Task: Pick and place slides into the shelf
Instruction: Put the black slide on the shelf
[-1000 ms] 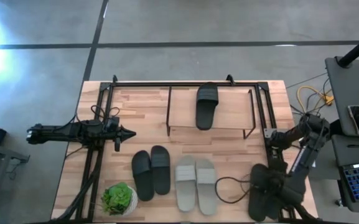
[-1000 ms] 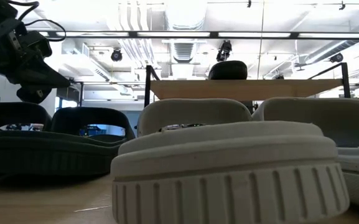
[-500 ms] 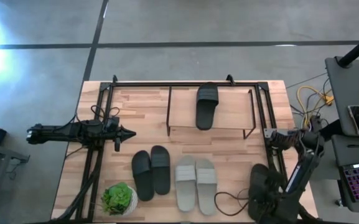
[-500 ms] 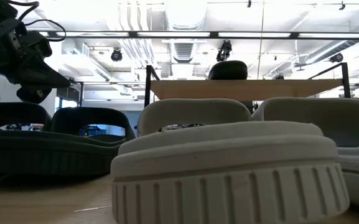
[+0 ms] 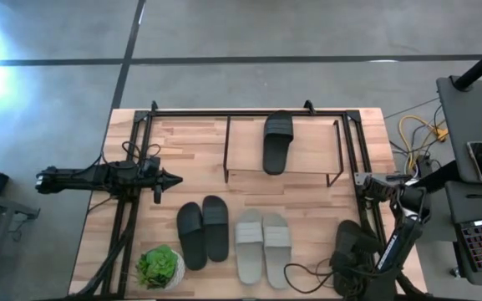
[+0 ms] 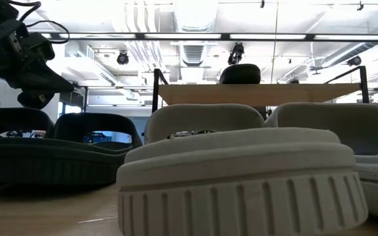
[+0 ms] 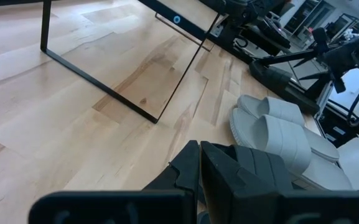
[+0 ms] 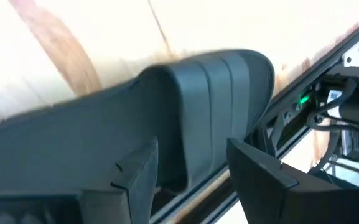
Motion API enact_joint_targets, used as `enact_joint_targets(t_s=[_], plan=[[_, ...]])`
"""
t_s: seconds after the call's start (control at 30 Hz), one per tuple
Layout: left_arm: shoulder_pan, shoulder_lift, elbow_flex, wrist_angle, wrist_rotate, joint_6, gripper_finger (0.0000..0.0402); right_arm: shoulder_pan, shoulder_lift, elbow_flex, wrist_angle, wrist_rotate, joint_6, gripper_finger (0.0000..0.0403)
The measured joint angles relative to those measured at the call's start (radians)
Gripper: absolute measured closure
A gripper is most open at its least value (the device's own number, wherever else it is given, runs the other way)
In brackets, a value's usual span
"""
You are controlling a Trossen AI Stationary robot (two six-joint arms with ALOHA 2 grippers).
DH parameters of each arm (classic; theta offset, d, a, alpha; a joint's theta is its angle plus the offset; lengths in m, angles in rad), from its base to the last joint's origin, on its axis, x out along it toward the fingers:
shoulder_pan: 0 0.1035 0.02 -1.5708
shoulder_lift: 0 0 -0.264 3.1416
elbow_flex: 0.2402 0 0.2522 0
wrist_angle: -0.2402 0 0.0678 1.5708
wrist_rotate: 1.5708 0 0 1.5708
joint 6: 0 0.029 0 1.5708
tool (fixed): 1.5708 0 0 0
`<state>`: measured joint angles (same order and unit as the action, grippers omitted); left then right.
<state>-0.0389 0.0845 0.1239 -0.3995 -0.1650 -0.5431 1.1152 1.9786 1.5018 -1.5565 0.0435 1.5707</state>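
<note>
One black slide [image 5: 278, 140] lies on the wooden top of the shelf [image 5: 312, 150] at the table's far middle. A black pair [image 5: 203, 232] and a light grey pair [image 5: 263, 247] lie side by side, soles down, on the table nearer me. Another dark grey slide [image 8: 210, 93] lies at the near right corner. My right gripper [image 8: 188, 149] is open right over it, a finger on each side of its strap. My left gripper [image 5: 174, 178] is shut, hovering left of the shelf and touching nothing. My right gripper comes at the dark grey slide's strap [image 8: 216, 74] from above, its open fingers [image 8: 260, 177] astride it. The slide lies on the table. Whether the fingers touch it, I cannot tell.
A green potted plant [image 5: 159, 266] stands at the near left corner. Black frame rails [image 5: 128, 209] run along the table's left, right and far sides. A cable [image 5: 307, 272] loops on the table beside the right arm. Bare wood lies between the shelf and the pairs.
My right arm has folded in toward the table's right edge, and its gripper has shifted slightly toward the near edge over the dark slide at the near right corner. The slides have not moved.
</note>
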Motion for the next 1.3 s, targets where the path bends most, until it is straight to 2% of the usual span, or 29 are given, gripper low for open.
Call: enact_joint_targets(t_s=[0.3, 0.5, 0.67, 0.93, 1.07, 1.3], plan=[[0.0, 0.0, 0.0, 0.0, 0.0, 0.0, 0.0402, -0.001, 0.09, -0.004, -0.016, 0.01, -0.079, 0.022], [0.0, 0.0, 0.0, 0.0, 0.0, 0.0, 0.0402, -0.001, 0.109, -0.018, -0.014, 0.01, -0.012, 0.022], [0.0, 0.0, 0.0, 0.0, 0.0, 0.0, 0.0402, -0.003, 0.109, -0.074, -0.014, 0.01, 0.044, 0.022], [0.0, 0.0, 0.0, 0.0, 0.0, 0.0, 0.0402, -0.033, 0.104, -0.177, -0.014, 0.009, 0.025, 0.0228], [0.0, 0.0, 0.0, 0.0, 0.0, 0.0, 0.0402, -0.054, 0.104, -0.205, -0.011, 0.011, -0.007, 0.0267], [0.0, 0.0, 0.0, 0.0, 0.0, 0.0, 0.0402, -0.062, 0.102, -0.215, 0.002, 0.01, -0.003, 0.0378]])
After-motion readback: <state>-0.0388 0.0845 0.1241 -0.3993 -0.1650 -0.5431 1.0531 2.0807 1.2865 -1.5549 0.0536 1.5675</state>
